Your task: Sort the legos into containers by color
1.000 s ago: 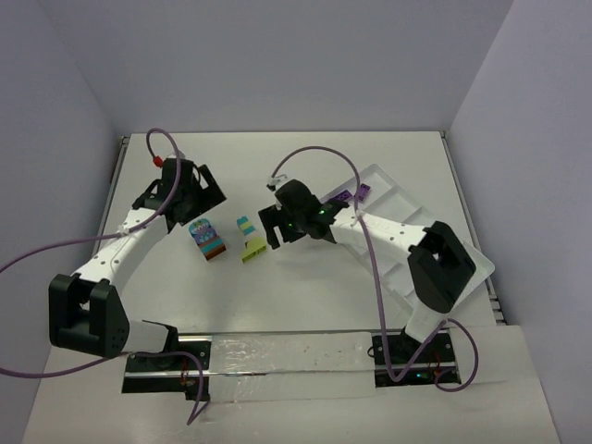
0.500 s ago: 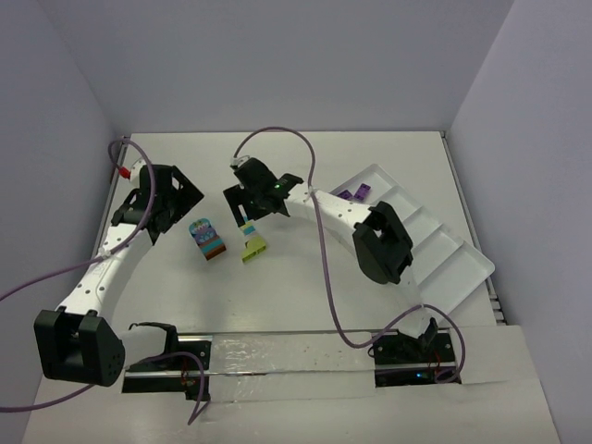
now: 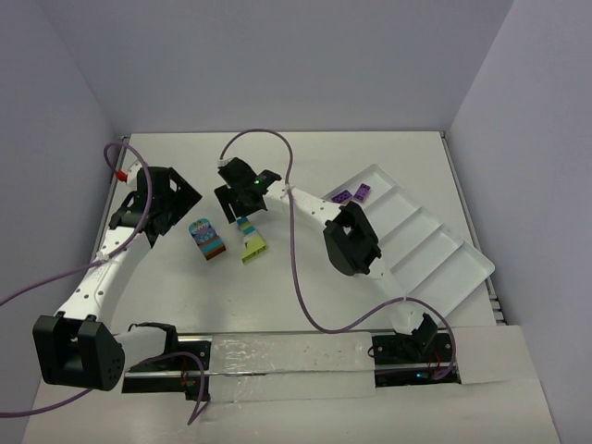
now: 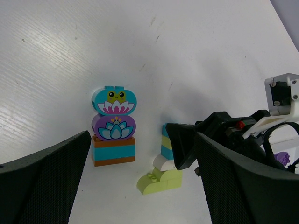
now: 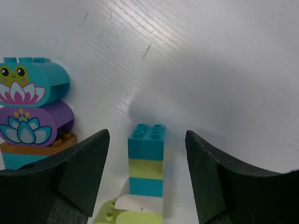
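There, frog stack (image 5: 32,107) beside striped stack (image 5: 145,165).

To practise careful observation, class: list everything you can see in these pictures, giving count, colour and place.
frog-and-lotus brick stack: one; teal, purple, teal, orange-brown; on the table, left of centre
slim brick stack: one; teal, lime, teal, cream, lime; on the table beside the first stack
loose bricks: two; purple; in the tray's far end compartment
tray: one; white, divided; right side of the table
table: one; white; under everything
cables: two; purple; one along each arm
left hand: one; black; open, facing both stacks
right hand: one; black; open, a finger on either side of the slim brick stack, not touching it
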Robot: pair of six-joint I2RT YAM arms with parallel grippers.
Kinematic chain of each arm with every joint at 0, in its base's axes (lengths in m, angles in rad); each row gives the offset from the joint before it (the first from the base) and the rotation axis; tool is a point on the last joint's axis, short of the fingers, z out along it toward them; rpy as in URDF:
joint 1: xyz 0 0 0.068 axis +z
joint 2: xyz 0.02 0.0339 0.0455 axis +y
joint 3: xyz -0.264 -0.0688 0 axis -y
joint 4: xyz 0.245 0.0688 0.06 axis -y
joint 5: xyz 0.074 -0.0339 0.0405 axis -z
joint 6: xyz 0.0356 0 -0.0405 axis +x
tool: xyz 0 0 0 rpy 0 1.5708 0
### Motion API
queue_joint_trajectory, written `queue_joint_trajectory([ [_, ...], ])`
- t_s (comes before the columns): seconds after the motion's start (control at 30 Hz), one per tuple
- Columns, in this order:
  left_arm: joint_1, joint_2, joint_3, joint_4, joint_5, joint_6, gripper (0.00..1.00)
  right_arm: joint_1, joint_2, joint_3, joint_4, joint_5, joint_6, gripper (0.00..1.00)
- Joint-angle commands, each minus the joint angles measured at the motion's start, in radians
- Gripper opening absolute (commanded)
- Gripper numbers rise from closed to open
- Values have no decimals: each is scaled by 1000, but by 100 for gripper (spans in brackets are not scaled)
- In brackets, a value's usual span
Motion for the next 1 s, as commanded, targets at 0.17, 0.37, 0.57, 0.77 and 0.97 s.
queue_joint_trajectory([
  [0.17, 8, -24, 12, -2, -1, 8, 99, 8, 35, 58, -45, 24, -18, 67],
  [0.37, 10, -18, 16, 0, 5, 9, 99, 19, 39, 57, -56, 42, -22, 65],
  [0.57, 9, -14, 17, 0, 11, 13, 99, 19, 66, 96, -80, 41, -23, 59],
  [0.77, 10, -17, 25, -11, 2, 13, 99, 18, 80, 115, -91, 41, -24, 55],
  [0.97, 8, -21, 16, -2, 16, 12, 99, 16, 16, 84, -72, 63, -14, 16],
])
